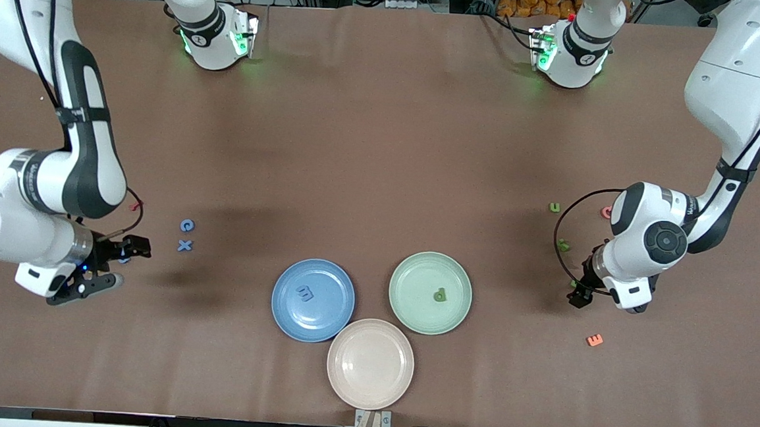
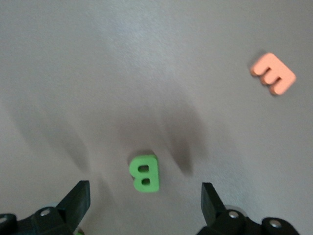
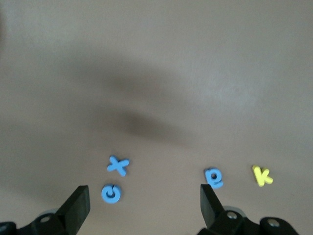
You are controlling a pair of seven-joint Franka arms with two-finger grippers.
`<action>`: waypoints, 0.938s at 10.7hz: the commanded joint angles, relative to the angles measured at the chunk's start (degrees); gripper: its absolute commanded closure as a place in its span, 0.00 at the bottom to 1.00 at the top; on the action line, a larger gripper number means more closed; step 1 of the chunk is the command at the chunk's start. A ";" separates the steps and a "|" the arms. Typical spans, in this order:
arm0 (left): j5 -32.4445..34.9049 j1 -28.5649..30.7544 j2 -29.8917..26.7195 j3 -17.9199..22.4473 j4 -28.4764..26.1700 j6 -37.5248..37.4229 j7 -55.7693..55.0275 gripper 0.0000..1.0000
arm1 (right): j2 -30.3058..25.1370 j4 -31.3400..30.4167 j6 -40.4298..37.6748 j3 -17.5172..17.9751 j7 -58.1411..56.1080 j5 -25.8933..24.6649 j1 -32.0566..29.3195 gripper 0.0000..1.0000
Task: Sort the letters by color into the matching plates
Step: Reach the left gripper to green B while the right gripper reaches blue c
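The blue plate (image 1: 329,317) holds one blue letter (image 1: 306,293). The mint green plate (image 1: 416,274) holds one green letter (image 1: 439,296). The beige-pink plate (image 1: 370,363) holds nothing. My right gripper (image 1: 127,265) is open, raised over a blue letter (image 3: 214,177), with a blue x (image 3: 118,165), a blue c (image 3: 111,193) and a yellow k (image 3: 262,176) close by. My left gripper (image 1: 578,293) is open, low over a green B (image 2: 144,172). An orange E (image 2: 273,73) lies apart from it.
Two more green letters (image 1: 555,208) (image 1: 563,246) and a pink one (image 1: 606,212) lie toward the left arm's end. A small red piece (image 1: 133,207) shows by the right arm. The three plates sit close together at the table's middle, near the front camera.
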 commanded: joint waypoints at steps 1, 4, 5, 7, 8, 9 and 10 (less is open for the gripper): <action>2.33 -0.11 0.04 0.49 -0.65 0.72 -4.76 0.00 | -10.69 -17.91 8.77 0.42 3.05 0.30 -0.09 0.00; 2.60 -0.03 0.48 1.02 -0.65 0.72 -5.04 0.00 | -14.56 -30.91 21.41 0.68 8.41 0.48 1.13 0.00; 3.82 0.24 0.75 1.20 -0.65 0.89 -5.04 0.00 | -14.74 -34.96 26.68 0.77 10.34 0.48 2.27 0.00; 4.36 0.50 1.45 1.29 -0.65 2.21 -5.04 0.00 | -14.13 -37.89 30.86 0.77 13.07 0.48 4.12 0.00; 4.36 0.50 1.54 1.29 -0.65 2.21 -5.12 0.00 | -14.04 -38.16 30.86 0.77 13.69 0.48 4.48 0.00; 4.27 0.42 1.54 1.29 -0.65 2.21 -5.13 0.00 | -14.04 -38.51 30.86 0.77 14.04 0.48 4.74 0.00; 4.27 0.24 1.63 1.20 -0.65 2.21 -5.47 0.00 | -13.78 -38.69 31.04 0.77 14.05 0.48 4.74 0.00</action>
